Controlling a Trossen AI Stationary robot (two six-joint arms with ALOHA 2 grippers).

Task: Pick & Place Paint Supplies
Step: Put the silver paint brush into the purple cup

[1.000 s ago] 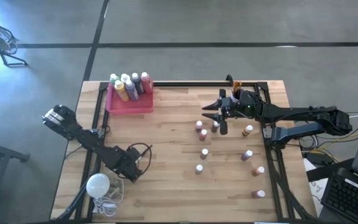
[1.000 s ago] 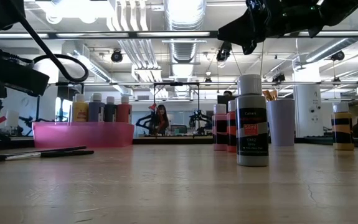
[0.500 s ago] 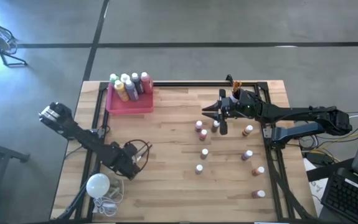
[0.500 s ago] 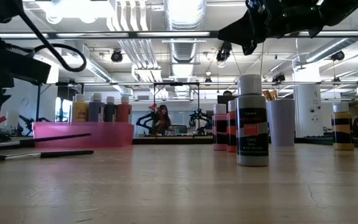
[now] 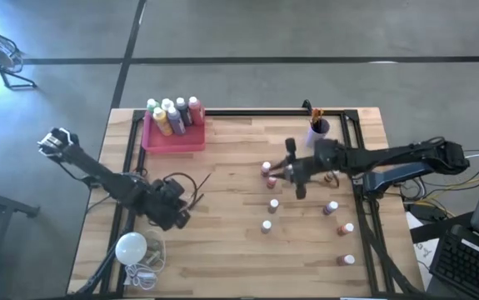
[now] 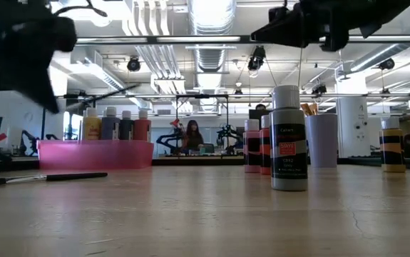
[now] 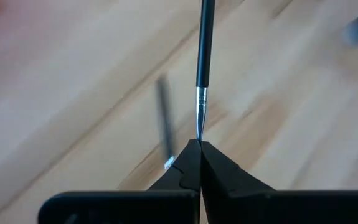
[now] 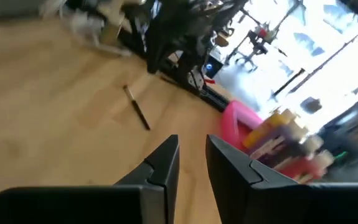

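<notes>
Pinching a thin dark paintbrush (image 7: 205,43) by its bristle tip in the left gripper (image 7: 198,144), fingers pressed tight together on it, handle pointing straight out ahead of the fingertips. Hanging above the wood table (image 5: 222,250) with that brush raised off the boards, as seen level across the table. Leaving a second paintbrush (image 7: 164,118) lying flat on the table just below and beside the left gripper's tips. Keeping the pink tray (image 5: 181,140) with its cluster of larger paint bottles (image 5: 172,115) well ahead of the left gripper, beyond the held brush's far end, and the white bulb (image 5: 131,247) close behind it.

Hovering over the scattered small paint bottles (image 5: 273,179) with the right gripper (image 8: 192,140), fingers standing a narrow slot apart and gripping nothing. Sitting just under and beside the right gripper's tips, the nearest two small bottles; standing farther back along its arm or off to one side, the others. Facing the pink tray far ahead of the right gripper's fingers, with a cup of brushes (image 5: 318,127) off to its side.
</notes>
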